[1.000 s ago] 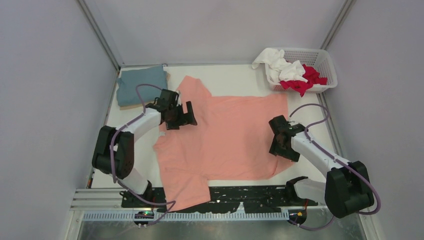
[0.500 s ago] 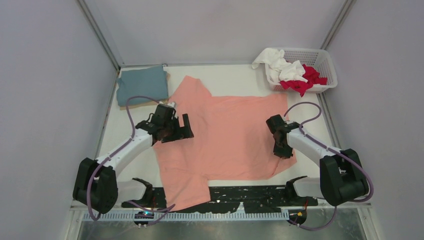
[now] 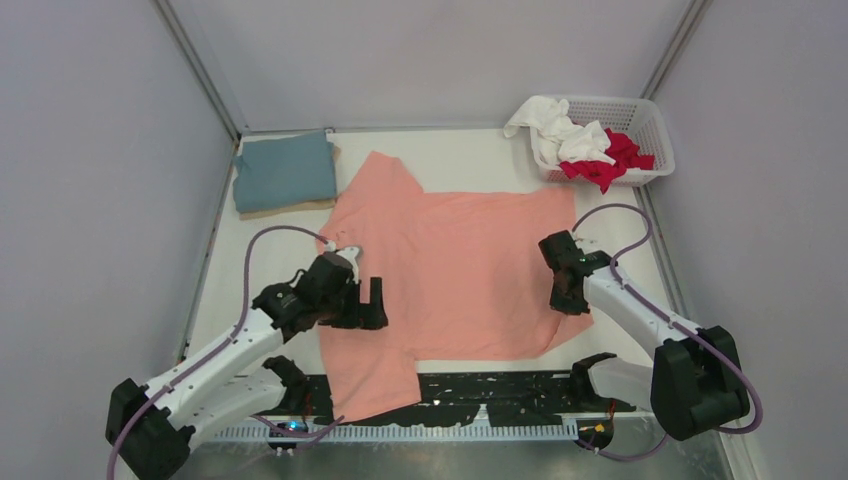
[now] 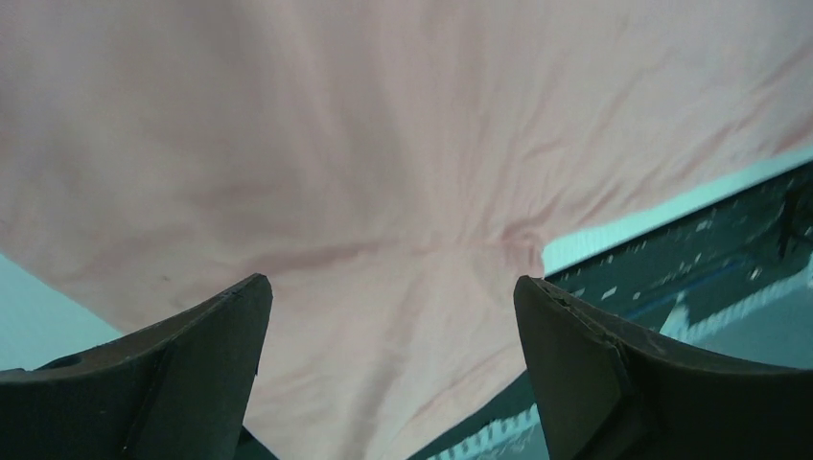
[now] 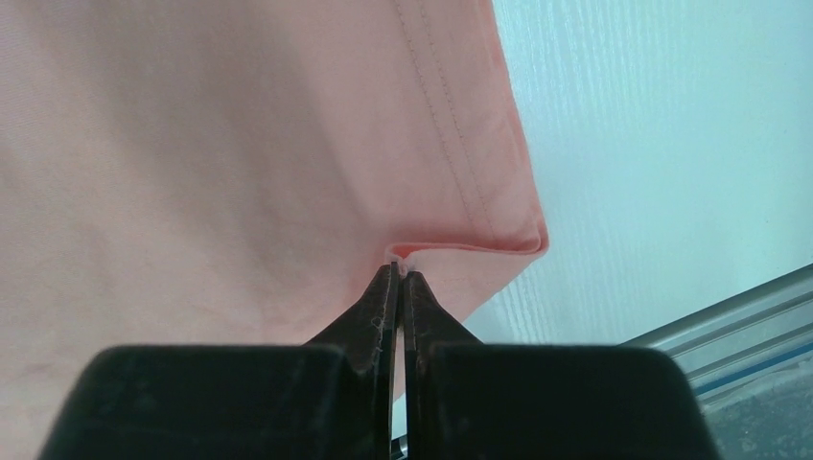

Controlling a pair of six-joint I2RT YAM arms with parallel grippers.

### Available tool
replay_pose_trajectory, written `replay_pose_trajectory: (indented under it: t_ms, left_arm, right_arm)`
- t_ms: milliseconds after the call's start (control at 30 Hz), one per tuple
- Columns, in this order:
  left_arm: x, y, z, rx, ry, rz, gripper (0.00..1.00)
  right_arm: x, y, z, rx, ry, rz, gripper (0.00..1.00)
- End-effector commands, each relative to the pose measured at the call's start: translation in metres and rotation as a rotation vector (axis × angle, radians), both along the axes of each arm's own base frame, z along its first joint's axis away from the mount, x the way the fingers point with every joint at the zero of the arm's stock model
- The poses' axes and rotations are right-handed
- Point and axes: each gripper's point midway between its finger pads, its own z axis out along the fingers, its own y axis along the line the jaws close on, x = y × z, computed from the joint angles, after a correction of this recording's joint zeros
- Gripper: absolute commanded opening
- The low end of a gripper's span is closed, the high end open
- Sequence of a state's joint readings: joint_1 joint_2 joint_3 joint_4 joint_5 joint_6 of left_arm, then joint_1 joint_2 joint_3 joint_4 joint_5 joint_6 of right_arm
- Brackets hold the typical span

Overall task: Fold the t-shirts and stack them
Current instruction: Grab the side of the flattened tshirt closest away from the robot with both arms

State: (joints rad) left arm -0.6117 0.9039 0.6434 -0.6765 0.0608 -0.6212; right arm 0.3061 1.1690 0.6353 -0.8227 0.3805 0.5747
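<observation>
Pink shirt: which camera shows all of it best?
The top external view: the whole pink shirt lies spread out. The left wrist view shows only wrinkled cloth where a sleeve joins; the right wrist view shows only a folded hem corner pinched in the right pincer.

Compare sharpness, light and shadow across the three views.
Top external: even, soft light, everything sharp, only faint shadows on the salmon-pink t-shirt. Left wrist: the left gripper looks dark and soft-edged, the cloth slightly blurred. Right wrist: hem stitching crisp above the right gripper; no glare.
</observation>
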Motion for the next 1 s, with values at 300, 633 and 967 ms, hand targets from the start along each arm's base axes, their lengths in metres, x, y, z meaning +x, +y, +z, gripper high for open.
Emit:
replay_pose_trajectory:
  t_ms: [300,633,967]
  left_arm:
    - [-0.128,0.018,-0.046,0.212,0.348,-0.104,0.90]
    - [-0.171,0.021,-0.056,0.304,0.497,-0.142,0.56]
    - [-0.170,0.028,-0.078,0.368,0.513,-0.072,0.37]
  right_arm:
    - [0.006,0.013,0.000,0.067,-0.039,0.083,0.06]
    - [0.008,0.021,0.000,0.106,-0.050,0.110,0.06]
    - [0.009,0.021,0.001,0.111,-0.058,0.114,0.06]
